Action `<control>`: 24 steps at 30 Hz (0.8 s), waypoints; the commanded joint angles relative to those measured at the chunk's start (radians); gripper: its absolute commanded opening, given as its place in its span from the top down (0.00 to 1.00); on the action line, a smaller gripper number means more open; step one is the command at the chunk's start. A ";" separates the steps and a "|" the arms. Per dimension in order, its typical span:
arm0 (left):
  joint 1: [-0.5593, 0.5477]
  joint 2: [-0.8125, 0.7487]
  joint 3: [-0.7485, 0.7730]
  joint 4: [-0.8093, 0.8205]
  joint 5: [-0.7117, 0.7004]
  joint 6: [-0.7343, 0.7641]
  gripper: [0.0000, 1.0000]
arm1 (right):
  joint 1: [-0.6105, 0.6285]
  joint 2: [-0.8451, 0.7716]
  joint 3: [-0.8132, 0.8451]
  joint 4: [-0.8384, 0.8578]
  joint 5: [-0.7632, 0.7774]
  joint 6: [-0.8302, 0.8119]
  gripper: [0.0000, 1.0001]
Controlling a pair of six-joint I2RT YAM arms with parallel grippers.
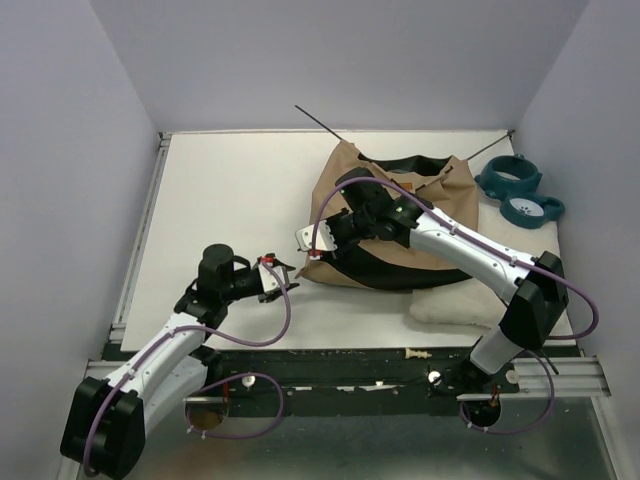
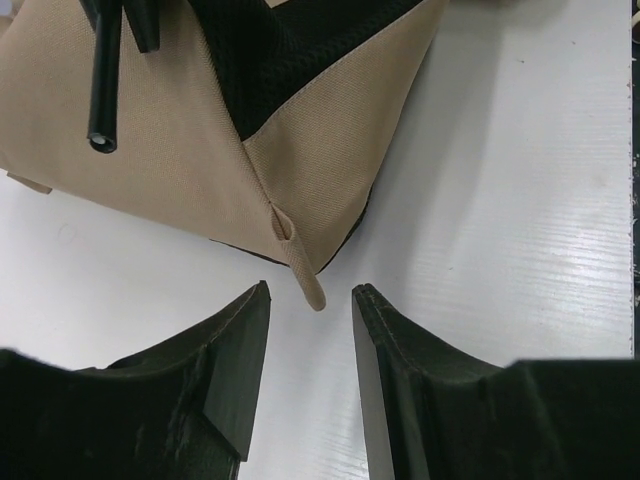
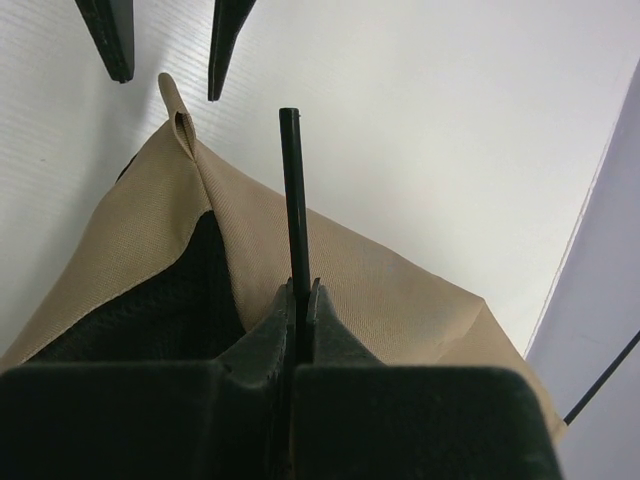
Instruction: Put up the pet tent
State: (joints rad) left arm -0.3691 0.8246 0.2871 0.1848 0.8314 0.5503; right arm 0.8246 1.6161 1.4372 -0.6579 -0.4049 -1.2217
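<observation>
The pet tent (image 1: 400, 235) lies collapsed at the middle right of the table, tan fabric over a black base. My right gripper (image 3: 301, 288) is shut on a thin black pole (image 3: 292, 190) whose free end points toward the tent's tan corner loop (image 3: 180, 118). In the top view this gripper (image 1: 322, 240) sits over the tent's left corner. My left gripper (image 2: 310, 292) is open, its jaws on either side of the same corner loop (image 2: 308, 280) without touching it. It also shows in the top view (image 1: 283, 275), just left of the tent. A second pole (image 1: 330, 128) sticks out past the tent's far edge.
A teal bowl stand (image 1: 520, 190) sits at the far right by the wall. A white fluffy cushion (image 1: 455, 305) lies under the right arm at the tent's near right side. White walls enclose the table on three sides.
</observation>
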 commanded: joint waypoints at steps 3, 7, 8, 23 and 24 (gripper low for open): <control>-0.005 0.064 0.063 -0.008 0.022 0.002 0.50 | -0.004 0.016 0.037 -0.031 0.011 0.021 0.99; -0.010 0.099 0.089 -0.024 0.012 0.000 0.55 | -0.004 0.016 0.035 -0.031 0.009 0.022 0.99; -0.016 0.103 0.093 -0.030 0.009 0.005 0.55 | -0.004 0.015 0.037 -0.031 0.008 0.022 0.99; -0.071 0.128 0.119 -0.074 -0.044 0.036 0.54 | -0.007 0.013 0.054 -0.036 0.017 0.016 0.99; -0.071 0.128 0.118 -0.071 -0.051 0.033 0.55 | -0.005 0.011 0.055 -0.036 0.017 0.014 0.99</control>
State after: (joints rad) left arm -0.4343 0.9470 0.3828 0.1207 0.7990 0.5755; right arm 0.8246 1.6234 1.4570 -0.6678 -0.4046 -1.2194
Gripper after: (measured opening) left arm 0.465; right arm 0.029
